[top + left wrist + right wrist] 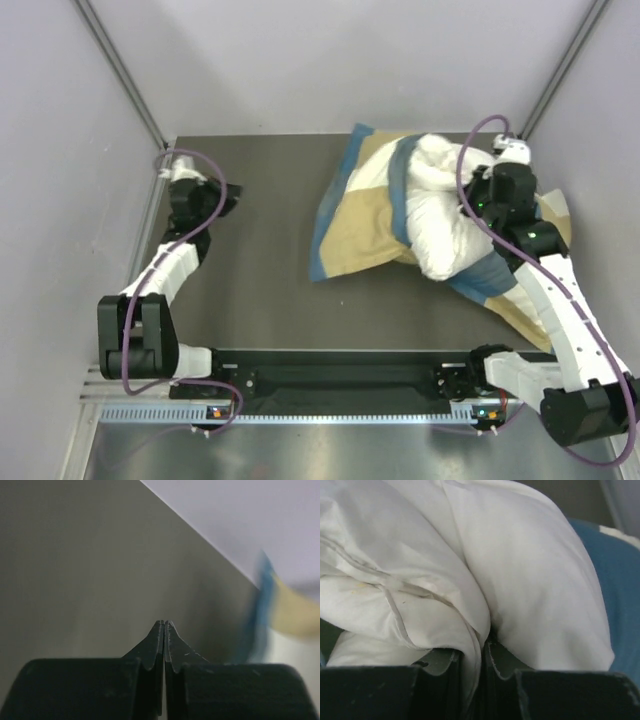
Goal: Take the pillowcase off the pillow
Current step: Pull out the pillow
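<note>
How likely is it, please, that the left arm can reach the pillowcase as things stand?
Probably yes. Only bare table lies between the left end effector, shut and empty, and the blue edge of the pillowcase. Nothing blocks the way, though it may be a long stretch.

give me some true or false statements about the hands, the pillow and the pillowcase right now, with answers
1. The right hand pinches the white pillow. True.
2. The left hand holds the pillowcase. False: it is shut on nothing, well apart from the pillowcase.
3. The pillow is completely out of the pillowcase. False: one end sticks out, and the pillowcase wraps the rest.
4. The left hand is over the far left part of the table. True.
</note>
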